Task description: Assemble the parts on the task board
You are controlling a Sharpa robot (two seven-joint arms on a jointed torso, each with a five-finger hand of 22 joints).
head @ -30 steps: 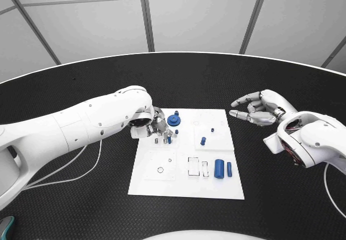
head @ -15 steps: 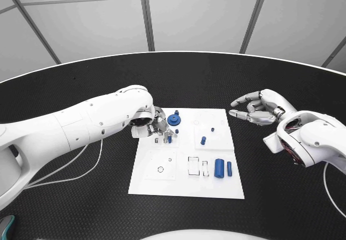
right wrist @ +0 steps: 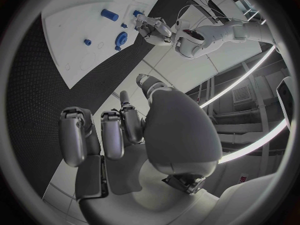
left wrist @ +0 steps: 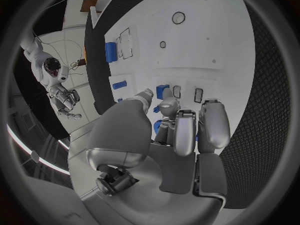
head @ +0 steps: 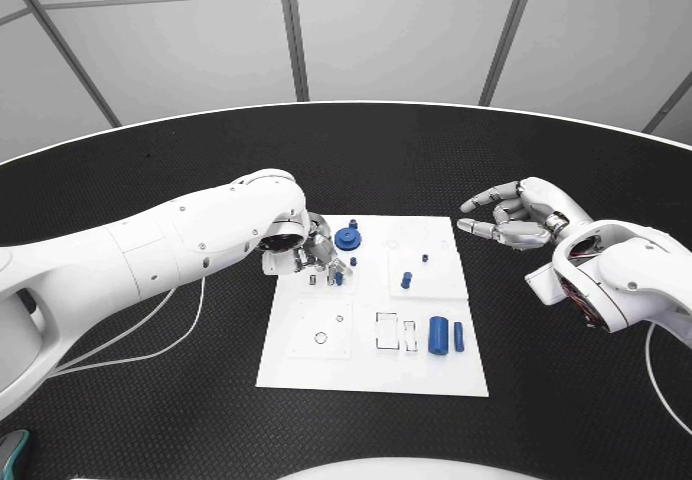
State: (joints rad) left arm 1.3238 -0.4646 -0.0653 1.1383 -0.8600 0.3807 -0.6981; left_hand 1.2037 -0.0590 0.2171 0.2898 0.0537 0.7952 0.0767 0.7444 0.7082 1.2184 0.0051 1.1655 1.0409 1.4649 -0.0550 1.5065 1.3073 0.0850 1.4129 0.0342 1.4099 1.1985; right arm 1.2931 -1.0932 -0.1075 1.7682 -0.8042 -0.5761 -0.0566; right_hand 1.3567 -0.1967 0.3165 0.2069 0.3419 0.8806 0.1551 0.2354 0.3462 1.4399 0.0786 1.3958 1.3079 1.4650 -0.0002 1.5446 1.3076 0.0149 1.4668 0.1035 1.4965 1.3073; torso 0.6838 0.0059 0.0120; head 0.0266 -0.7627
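White rectangular task board (head: 378,350) flat in the middle of the black textured table (head: 144,400). Near its far left corner: a round blue gear-like disc (head: 348,240), with a small blue peg (head: 352,224) just beyond. Toward the middle, a short blue pin (head: 407,281) standing upright, and a tiny blue stud (head: 424,260) just beyond it. On the near right part, a thick blue cylinder (head: 438,330) lying beside a thinner blue bar (head: 459,336), both lengthwise, close together but apart. Left of these, outlined rectangular recesses (head: 387,331) and, further left, a small ring-shaped outline (head: 322,339).

Left silver hand (head: 310,259) down over the board's far left edge, fingers curled in toward a small blue part (head: 335,279). In the left wrist view, fingertips (left wrist: 170,106) close by a blue piece (left wrist: 162,90) next to two small slots; whether actually gripping it, cannot tell. Right silver hand (head: 512,221) off the board's far right side, above bare table, palm toward the board, fingers loosely curved and apart, holding nothing; same loose spread seen in the right wrist view (right wrist: 119,135).

No legible writing, brand marks or labels on board, parts or arms. White cable (head: 159,345) trailing on the table under the left arm.
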